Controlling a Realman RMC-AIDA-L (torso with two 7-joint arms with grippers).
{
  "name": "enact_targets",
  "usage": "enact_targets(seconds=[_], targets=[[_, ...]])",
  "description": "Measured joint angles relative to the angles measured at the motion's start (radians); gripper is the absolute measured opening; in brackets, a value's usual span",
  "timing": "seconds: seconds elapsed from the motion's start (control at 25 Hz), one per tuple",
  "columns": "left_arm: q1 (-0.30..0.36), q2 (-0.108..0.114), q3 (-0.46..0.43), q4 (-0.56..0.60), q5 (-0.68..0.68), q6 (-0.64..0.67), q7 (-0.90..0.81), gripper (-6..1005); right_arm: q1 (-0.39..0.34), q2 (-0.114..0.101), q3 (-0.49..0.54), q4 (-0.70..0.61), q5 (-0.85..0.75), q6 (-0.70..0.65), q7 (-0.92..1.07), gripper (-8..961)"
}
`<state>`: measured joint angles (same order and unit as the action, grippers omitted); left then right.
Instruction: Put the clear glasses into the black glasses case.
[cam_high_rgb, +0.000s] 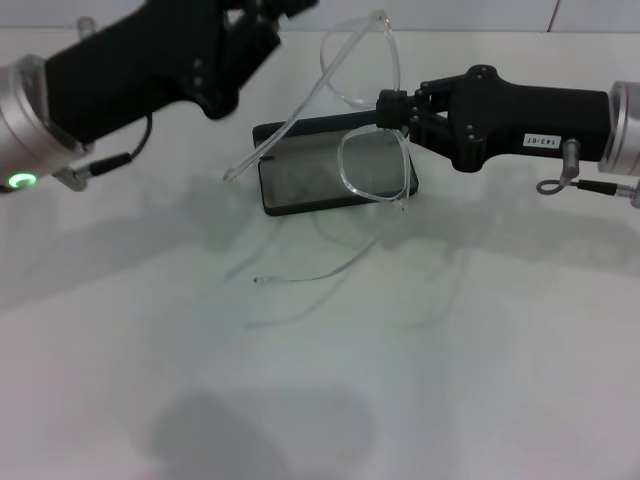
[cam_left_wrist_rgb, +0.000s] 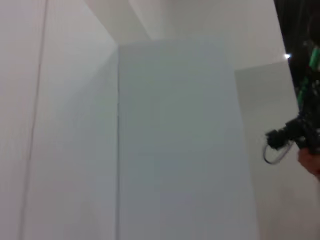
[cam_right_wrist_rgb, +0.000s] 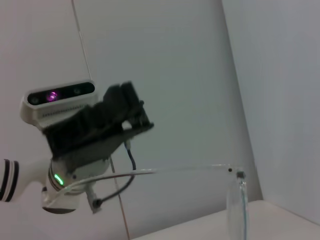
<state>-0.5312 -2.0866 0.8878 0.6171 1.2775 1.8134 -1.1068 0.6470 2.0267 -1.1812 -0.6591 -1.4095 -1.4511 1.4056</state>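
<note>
The clear glasses (cam_high_rgb: 375, 165) hang unfolded in the air, with my right gripper (cam_high_rgb: 386, 110) shut on the frame between the two lenses. One lens sits low over the black glasses case (cam_high_rgb: 300, 190), the other points up and back. The case lies open on the white table with its grey lining showing. One thin arm of the glasses reaches left past the case, the other trails down toward the table in front. A lens edge and arm of the clear glasses (cam_right_wrist_rgb: 235, 200) show in the right wrist view. My left gripper (cam_high_rgb: 245, 30) is raised at the back left, apart from both.
The white table (cam_high_rgb: 320, 380) stretches out in front of the case with only shadows on it. A white wall (cam_high_rgb: 500, 15) rises behind the table. The left arm (cam_right_wrist_rgb: 85, 130) with its camera shows in the right wrist view.
</note>
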Motion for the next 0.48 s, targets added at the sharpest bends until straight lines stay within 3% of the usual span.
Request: enact_targets(seconds=[0.12,0.48], targets=[[0.000,0.003,0.038,0.004,0.026,-0.002,-0.002,35,0.009,0.001,-0.003,0.000,0.001,-0.007,0.000,56],[-0.002,-0.001,0.043,-0.002,0.088,-0.003,-0.009,35,0.037,0.001,-0.031,0.001,0.039,-0.027,0.000,58]])
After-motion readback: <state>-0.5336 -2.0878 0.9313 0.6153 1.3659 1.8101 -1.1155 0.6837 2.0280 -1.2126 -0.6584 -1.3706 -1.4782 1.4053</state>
